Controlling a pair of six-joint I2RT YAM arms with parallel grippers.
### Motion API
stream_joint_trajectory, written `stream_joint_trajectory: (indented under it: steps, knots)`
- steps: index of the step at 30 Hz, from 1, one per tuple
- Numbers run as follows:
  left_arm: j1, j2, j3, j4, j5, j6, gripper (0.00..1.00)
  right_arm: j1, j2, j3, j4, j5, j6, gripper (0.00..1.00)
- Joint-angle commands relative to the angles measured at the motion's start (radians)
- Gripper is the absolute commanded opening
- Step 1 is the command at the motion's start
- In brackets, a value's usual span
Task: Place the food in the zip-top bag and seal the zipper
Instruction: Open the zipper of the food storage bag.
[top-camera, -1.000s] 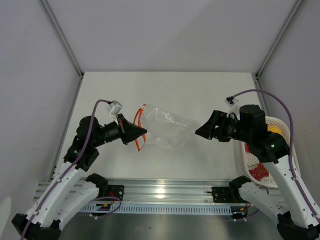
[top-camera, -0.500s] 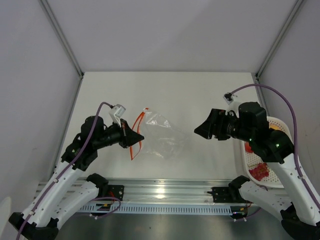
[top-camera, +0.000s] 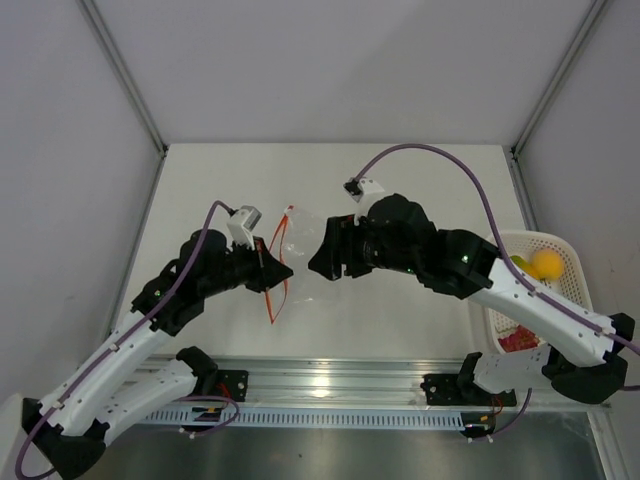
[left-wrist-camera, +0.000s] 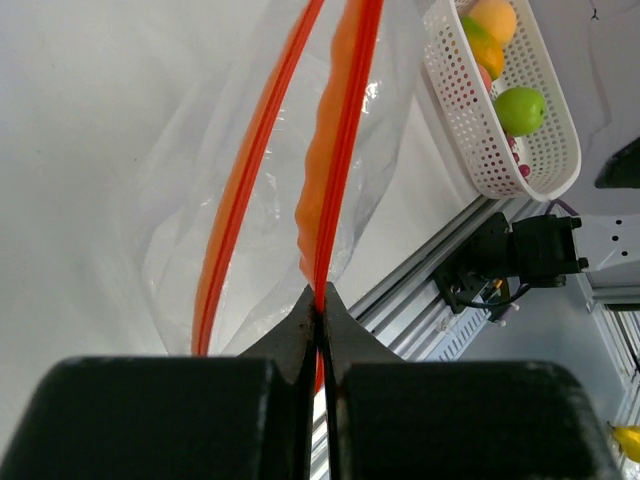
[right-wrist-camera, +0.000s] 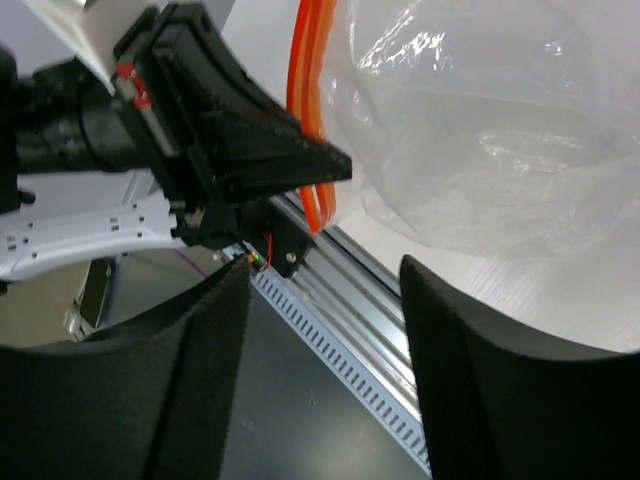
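Left pincer (left-wrist-camera: 320, 303) clamps the zipper (left-wrist-camera: 350, 120), likely to hold the bag (left-wrist-camera: 200, 230) open; right pincer (right-wrist-camera: 325, 275) (jaws apart) hovers beside it.

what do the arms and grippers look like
The left arm and right arm have white lower links and black upper joints. A purple cable loops along each to a small white wrist camera. The left gripper and right gripper are black with tapered fingers.

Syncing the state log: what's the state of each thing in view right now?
left gripper, shut on the zipper
right gripper, open, holding nothing
zip-top bag, unsealed, mouth parted
zipper, open, one strip pinched
toy fruits, in the basket, none gripped
white mesh basket, holding the fruits
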Motion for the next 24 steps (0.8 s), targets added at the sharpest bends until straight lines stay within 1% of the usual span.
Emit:
stream_joint_trajectory:
  steps: [1, 3, 4, 6, 8, 12, 16, 24]
  knots:
    - [-0.032, 0.0, 0.043, 0.003, -0.058, -0.035, 0.01, 0.004, 0.064, 0.054, 0.097, 0.078, 0.036, 0.6]
    - [-0.04, 0.0, 0.04, 0.012, -0.067, -0.043, 0.01, 0.004, 0.098, 0.057, 0.123, 0.089, 0.046, 0.54]
    - [-0.046, -0.002, 0.036, 0.015, -0.067, -0.044, 0.01, 0.004, 0.124, 0.058, 0.132, 0.11, 0.056, 0.49]
    - [-0.054, -0.008, 0.029, 0.025, -0.069, -0.047, 0.01, 0.004, 0.152, 0.066, 0.145, 0.126, 0.068, 0.46]
    - [-0.061, -0.011, 0.023, 0.026, -0.071, -0.044, 0.01, 0.007, 0.187, 0.078, 0.166, 0.117, 0.072, 0.45]
    - [-0.063, -0.023, 0.003, 0.04, -0.069, -0.041, 0.01, 0.018, 0.232, 0.097, 0.181, 0.118, 0.077, 0.47]
    - [-0.064, -0.023, -0.005, 0.046, -0.064, -0.036, 0.01, 0.03, 0.261, 0.114, 0.181, 0.138, 0.074, 0.53]
    - [-0.068, -0.011, -0.019, 0.06, -0.049, -0.032, 0.01, 0.047, 0.315, 0.163, 0.16, 0.169, 0.048, 0.57]
